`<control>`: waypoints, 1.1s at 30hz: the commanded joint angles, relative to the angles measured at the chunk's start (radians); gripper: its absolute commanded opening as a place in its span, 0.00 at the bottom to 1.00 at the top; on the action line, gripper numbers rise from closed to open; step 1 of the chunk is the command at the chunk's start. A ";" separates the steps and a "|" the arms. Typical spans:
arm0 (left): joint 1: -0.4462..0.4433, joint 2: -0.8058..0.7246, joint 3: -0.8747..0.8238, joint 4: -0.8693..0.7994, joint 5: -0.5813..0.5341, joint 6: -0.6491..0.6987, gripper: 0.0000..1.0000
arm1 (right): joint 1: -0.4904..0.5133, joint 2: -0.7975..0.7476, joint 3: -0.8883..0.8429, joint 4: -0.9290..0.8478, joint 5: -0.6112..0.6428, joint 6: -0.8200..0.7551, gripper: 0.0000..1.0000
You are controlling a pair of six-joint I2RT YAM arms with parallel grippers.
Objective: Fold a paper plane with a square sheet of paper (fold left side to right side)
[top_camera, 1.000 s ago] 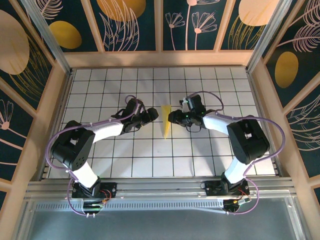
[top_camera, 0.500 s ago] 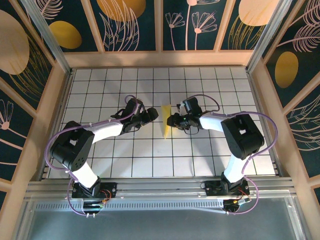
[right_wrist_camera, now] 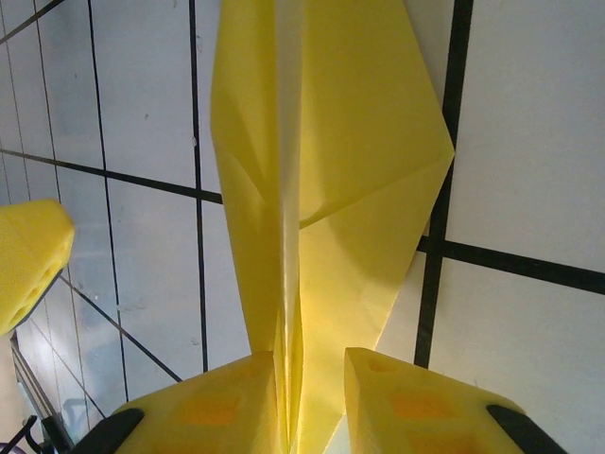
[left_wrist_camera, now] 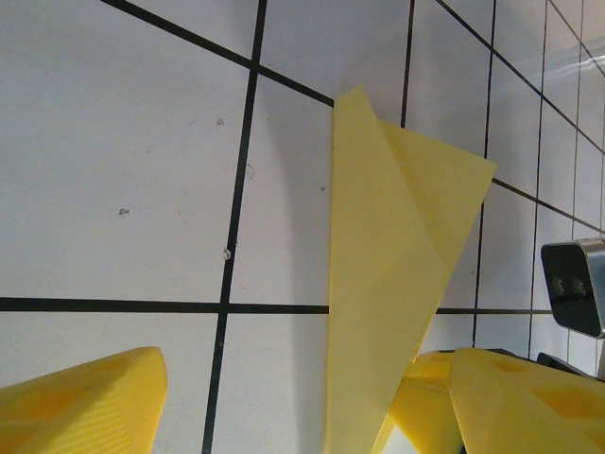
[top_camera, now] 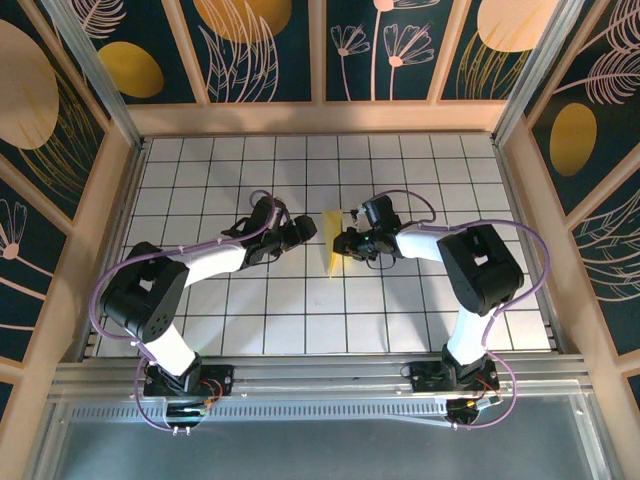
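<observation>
Right wrist view: the paper plane (right_wrist_camera: 321, 189), thin matte yellow paper creased into a slim pointed dart, lies on the white gridded table (right_wrist_camera: 529, 142). Its raised centre ridge runs between the yellow fingers of the right gripper (right_wrist_camera: 310, 364). They stand narrow, but I cannot tell whether they actually pinch. The left gripper (left_wrist_camera: 302, 364) gapes wide, with the dart beyond its finely ridged fingers.

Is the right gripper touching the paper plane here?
Touching. The right wrist view shows the raised fold of the paper plane between the fingers of the right gripper, lying against one with no gap.
</observation>
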 commanded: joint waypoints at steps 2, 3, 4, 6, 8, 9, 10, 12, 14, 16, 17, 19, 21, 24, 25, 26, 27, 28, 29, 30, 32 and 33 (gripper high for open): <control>0.009 -0.004 -0.008 0.007 0.005 -0.007 0.78 | 0.013 0.026 0.032 0.014 0.007 0.003 0.23; 0.009 -0.003 -0.009 0.009 0.005 -0.007 0.78 | 0.014 0.028 0.035 0.016 0.011 0.004 0.22; 0.010 -0.003 -0.009 0.009 0.005 -0.008 0.78 | 0.016 0.029 0.035 0.019 0.012 0.006 0.22; 0.009 -0.004 -0.008 0.010 0.006 -0.008 0.78 | 0.017 0.035 0.036 0.031 0.012 0.011 0.20; 0.010 -0.005 -0.009 0.009 0.005 -0.008 0.78 | 0.020 0.043 0.039 0.044 0.011 0.019 0.19; 0.009 -0.006 -0.010 0.009 0.005 -0.008 0.78 | 0.023 0.046 0.041 0.050 0.010 0.022 0.18; 0.009 -0.007 -0.011 0.007 0.003 -0.008 0.78 | 0.026 0.048 0.042 0.055 0.010 0.026 0.17; 0.009 -0.013 -0.012 0.003 -0.004 -0.008 0.78 | 0.030 0.047 0.046 0.058 0.013 0.031 0.12; 0.010 -0.023 -0.013 -0.004 -0.014 -0.004 0.78 | 0.030 0.034 0.050 0.055 0.017 0.033 0.07; 0.011 -0.038 -0.013 -0.019 -0.029 0.003 0.78 | 0.030 0.010 0.060 0.019 0.030 0.028 0.01; 0.011 -0.046 -0.011 -0.029 -0.037 0.009 0.78 | 0.030 -0.001 0.070 -0.013 0.044 0.020 0.00; 0.012 -0.067 -0.009 -0.054 -0.058 0.023 0.78 | 0.030 -0.030 0.105 -0.125 0.094 -0.016 0.00; 0.015 -0.087 -0.009 -0.077 -0.079 0.037 0.78 | 0.030 -0.045 0.152 -0.262 0.154 -0.067 0.00; 0.017 -0.110 -0.009 -0.106 -0.106 0.056 0.79 | 0.030 -0.043 0.238 -0.475 0.272 -0.143 0.00; 0.017 -0.117 -0.010 -0.114 -0.114 0.060 0.79 | 0.030 -0.038 0.264 -0.533 0.313 -0.161 0.00; 0.019 -0.121 -0.011 -0.120 -0.122 0.066 0.79 | 0.031 -0.031 0.283 -0.577 0.344 -0.174 0.00; 0.019 -0.125 -0.013 -0.126 -0.129 0.068 0.79 | 0.031 -0.022 0.303 -0.618 0.374 -0.186 0.00; 0.019 -0.127 -0.014 -0.129 -0.133 0.069 0.79 | 0.032 -0.011 0.320 -0.650 0.400 -0.194 0.00; 0.019 -0.127 -0.016 -0.129 -0.135 0.070 0.79 | 0.034 -0.003 0.333 -0.669 0.419 -0.199 0.00; 0.019 -0.127 -0.017 -0.129 -0.135 0.069 0.79 | 0.034 0.010 0.348 -0.687 0.439 -0.205 0.00; 0.019 -0.123 -0.021 -0.124 -0.130 0.069 0.79 | 0.034 0.032 0.369 -0.707 0.483 -0.209 0.00; 0.019 -0.120 -0.023 -0.123 -0.126 0.067 0.79 | 0.034 0.043 0.380 -0.714 0.499 -0.209 0.00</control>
